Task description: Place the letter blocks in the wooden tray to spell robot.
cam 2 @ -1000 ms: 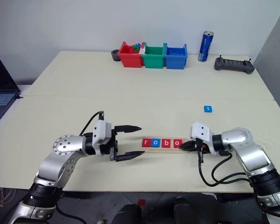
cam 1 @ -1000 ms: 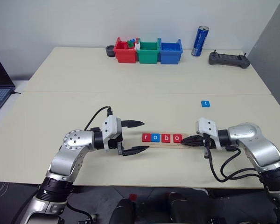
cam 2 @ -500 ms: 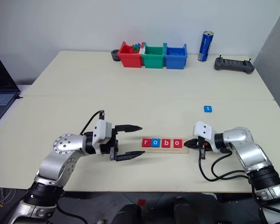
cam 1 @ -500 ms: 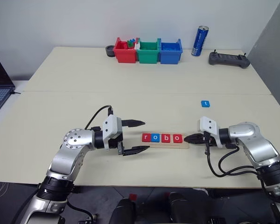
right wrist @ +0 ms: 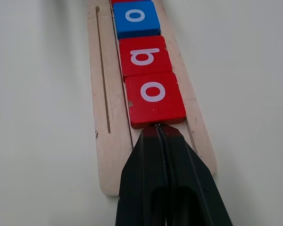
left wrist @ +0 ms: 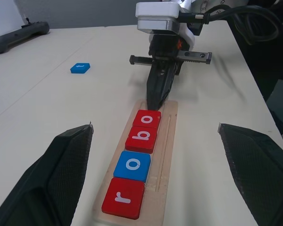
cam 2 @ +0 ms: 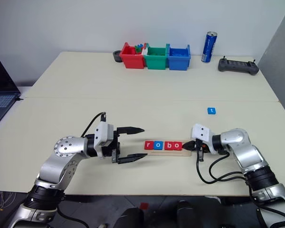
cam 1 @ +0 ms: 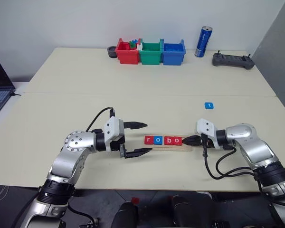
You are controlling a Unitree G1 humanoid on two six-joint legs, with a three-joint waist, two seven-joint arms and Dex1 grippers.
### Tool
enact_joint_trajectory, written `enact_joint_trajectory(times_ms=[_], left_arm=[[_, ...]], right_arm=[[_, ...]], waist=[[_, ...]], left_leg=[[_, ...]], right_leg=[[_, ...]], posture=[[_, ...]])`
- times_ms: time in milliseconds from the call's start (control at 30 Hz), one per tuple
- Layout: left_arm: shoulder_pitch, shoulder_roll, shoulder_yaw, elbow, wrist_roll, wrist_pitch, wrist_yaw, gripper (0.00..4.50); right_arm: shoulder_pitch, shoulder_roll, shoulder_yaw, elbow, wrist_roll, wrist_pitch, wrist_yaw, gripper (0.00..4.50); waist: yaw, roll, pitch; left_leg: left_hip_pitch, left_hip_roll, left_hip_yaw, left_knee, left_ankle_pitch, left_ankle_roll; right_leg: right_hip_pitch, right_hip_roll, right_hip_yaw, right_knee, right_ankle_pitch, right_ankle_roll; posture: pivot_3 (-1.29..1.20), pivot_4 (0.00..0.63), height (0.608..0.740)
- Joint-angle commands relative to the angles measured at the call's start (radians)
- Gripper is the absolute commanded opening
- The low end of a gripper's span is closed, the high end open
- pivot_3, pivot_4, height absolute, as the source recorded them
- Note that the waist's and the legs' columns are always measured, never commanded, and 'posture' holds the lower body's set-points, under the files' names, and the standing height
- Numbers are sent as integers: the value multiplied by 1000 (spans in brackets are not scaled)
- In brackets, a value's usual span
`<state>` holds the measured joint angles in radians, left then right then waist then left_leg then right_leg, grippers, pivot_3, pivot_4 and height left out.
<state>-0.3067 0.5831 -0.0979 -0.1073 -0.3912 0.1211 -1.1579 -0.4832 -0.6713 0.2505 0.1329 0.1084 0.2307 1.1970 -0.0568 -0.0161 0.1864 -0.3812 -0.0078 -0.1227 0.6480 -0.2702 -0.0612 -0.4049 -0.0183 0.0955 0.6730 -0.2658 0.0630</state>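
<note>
The right gripper had its fingers pinched together with nothing between them, the tip right up against the end of the last red "o" block in the tray, so it looked like it was nudging the row along, not picking anything. To do that well, I'd say it needed to stay low and push straight down the groove, slowly, or the blocks could ride up over each other or skew out. Four sat in the tray reading r-o-b-o, a small gap between the blue "o" and the "b", with bare wood left at the right end for one more. The blue "t" was out on the table, well apart from the tray, on the far right side. The left gripper hung just off the tray's left end with fingers wide apart, empty. Compared with a second earlier, the right gripper had slid in leftward and the last "o" had shifted left with it. The left arm hadn't budged, and the "t" hadn't either.
</note>
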Motion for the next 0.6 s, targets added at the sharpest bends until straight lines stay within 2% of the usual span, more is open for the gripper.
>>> enact_joint_trajectory(times_ms=[33, 333, 600], left_arm=[[5, 11, 19, -31, -4, -11, 4, 4500], [13, 14, 19, -36, -3, -15, 5, 4500], [14, 12, 18, -36, -5, -17, 10, 4500]], right_arm=[[-18, 3, -8, -23, 3, -8, 0, 51], [-10, 8, -11, -39, 6, -5, 7, 51], [16, -80, -88, -130, 60, 72, 19, 51]], waist=[[0, 0, 0], [0, 0, 0], [1, 0, 0]], left_leg=[[0, 0, 0, 0, 0, 0], [0, 0, 0, 0, 0, 0], [0, 0, 0, 0, 0, 0]], right_leg=[[0, 0, 0, 0, 0, 0], [0, 0, 0, 0, 0, 0], [0, 0, 0, 0, 0, 0]], posture=[[0, 150, 740], [0, 150, 740], [0, 150, 740]])
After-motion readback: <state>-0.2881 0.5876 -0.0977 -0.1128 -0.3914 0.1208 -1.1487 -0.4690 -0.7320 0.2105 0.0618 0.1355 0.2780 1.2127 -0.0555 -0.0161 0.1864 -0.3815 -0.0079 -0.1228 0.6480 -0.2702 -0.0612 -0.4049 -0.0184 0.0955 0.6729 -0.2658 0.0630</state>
